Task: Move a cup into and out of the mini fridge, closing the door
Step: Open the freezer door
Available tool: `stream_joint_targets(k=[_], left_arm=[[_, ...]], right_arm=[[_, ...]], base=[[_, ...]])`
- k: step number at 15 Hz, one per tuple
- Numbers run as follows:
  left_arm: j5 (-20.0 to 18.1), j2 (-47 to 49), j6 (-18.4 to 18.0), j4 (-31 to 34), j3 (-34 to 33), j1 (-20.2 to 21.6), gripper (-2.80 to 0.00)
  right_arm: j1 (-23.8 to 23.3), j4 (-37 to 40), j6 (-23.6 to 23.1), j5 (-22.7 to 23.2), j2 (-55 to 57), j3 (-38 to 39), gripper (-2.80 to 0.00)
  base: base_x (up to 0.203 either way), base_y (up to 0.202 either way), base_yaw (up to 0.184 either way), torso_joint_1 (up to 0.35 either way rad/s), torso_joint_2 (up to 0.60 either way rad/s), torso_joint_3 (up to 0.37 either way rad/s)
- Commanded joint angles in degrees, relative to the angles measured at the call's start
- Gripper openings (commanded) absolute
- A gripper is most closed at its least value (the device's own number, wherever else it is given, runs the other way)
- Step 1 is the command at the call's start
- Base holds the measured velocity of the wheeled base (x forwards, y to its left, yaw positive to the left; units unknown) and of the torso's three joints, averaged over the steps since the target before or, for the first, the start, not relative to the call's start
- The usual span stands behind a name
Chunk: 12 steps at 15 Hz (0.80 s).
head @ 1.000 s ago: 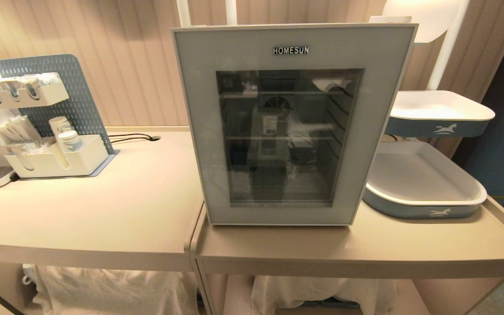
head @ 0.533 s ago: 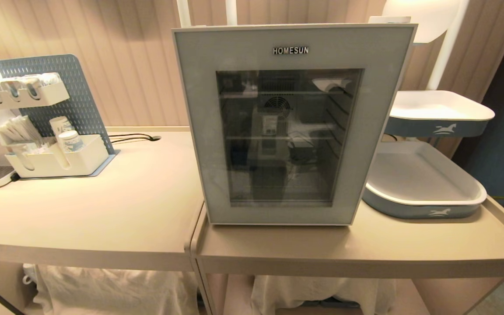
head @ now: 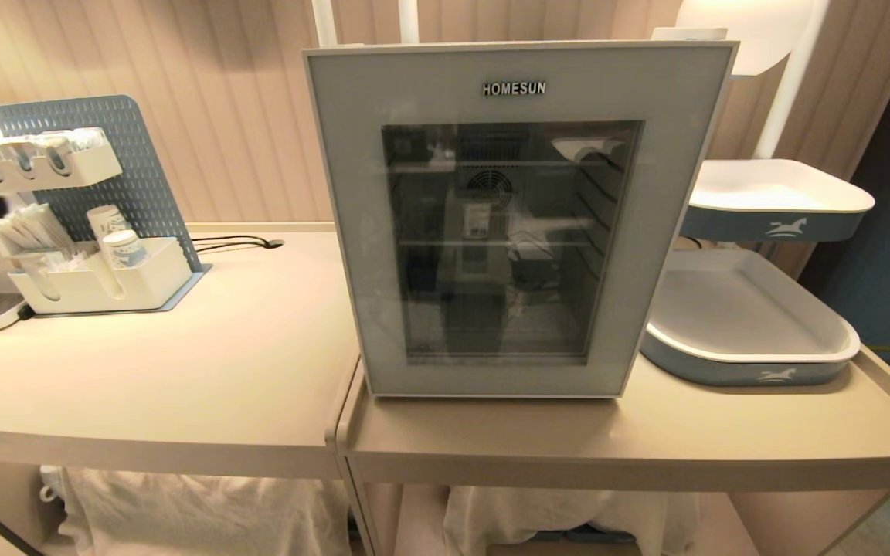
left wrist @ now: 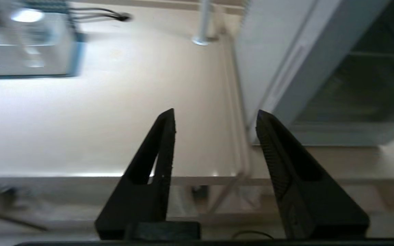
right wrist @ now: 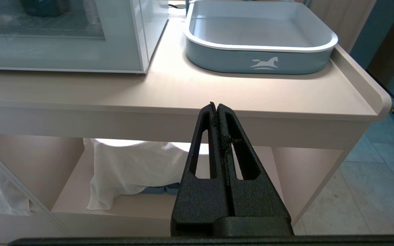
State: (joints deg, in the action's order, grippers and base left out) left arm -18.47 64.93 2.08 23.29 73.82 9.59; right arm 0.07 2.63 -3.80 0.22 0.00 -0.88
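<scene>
The white boxy mini fridge is seen standing on the beige laminate counter, which carries everything else. Its pale grey-blue framed door, with a dark glass window and "HOMESUN" lettering along the top edge, is shut flush against the cabinet. Through the glass, wire shelves and a round fan grille are made out.

Just right of the fridge, a grey-blue tray with a white rim and horse emblem is set. Well left of the fridge, a white organiser on a blue pegboard is placed, with patterned paper cups in its lower bin.

The left gripper is held above the counter, its black fingers spread apart and empty, the fridge's left front corner lying just beyond them. The right gripper is parked below the counter's front edge, right of the fridge, fingers pressed together on nothing.
</scene>
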Motion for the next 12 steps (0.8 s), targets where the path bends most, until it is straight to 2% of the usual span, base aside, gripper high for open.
stream_joint_targets(k=[1, 4, 6, 9, 10, 12], left_arm=[[-11.6, 15.0, 0.0, -5.2, 1.2, 0.1, 0.00], [-26.9, 26.1, -0.1, -17.9, 0.4, 0.1, 0.00], [-34.1, 32.3, -0.3, -24.4, 0.0, 0.1, 0.00], [-47.8, 38.9, -0.2, -32.9, -1.5, -0.8, 0.00], [-50.1, 40.8, -0.1, -35.2, -1.7, -1.8, 0.00], [-52.1, 44.2, 0.1, -38.8, -1.7, -4.7, 0.00]], right_arm=[[0.0, -0.3, 0.0, -0.1, 0.1, 0.1, -2.80], [0.0, -0.4, 0.0, -0.1, 0.0, 0.1, -2.80], [0.0, -0.4, 0.0, -0.1, 0.0, 0.1, -2.80], [0.0, -0.4, 0.0, -0.1, 0.0, 0.1, -2.80], [0.0, -0.5, 0.1, -0.1, 0.0, 0.2, -2.80], [0.0, -0.5, 0.1, -0.1, 0.0, 0.2, -2.80]], base=[[0.000, 0.000, 0.000, 0.000, 0.00, 0.000], [0.000, 0.000, 0.000, 0.000, 0.00, 0.000], [0.000, 0.000, 0.000, 0.000, 0.00, 0.000], [0.000, 0.000, 0.000, 0.000, 0.00, 0.000], [0.000, 0.000, 0.000, 0.000, 0.00, 0.000], [0.000, 0.000, 0.000, 0.000, 0.00, 0.000]])
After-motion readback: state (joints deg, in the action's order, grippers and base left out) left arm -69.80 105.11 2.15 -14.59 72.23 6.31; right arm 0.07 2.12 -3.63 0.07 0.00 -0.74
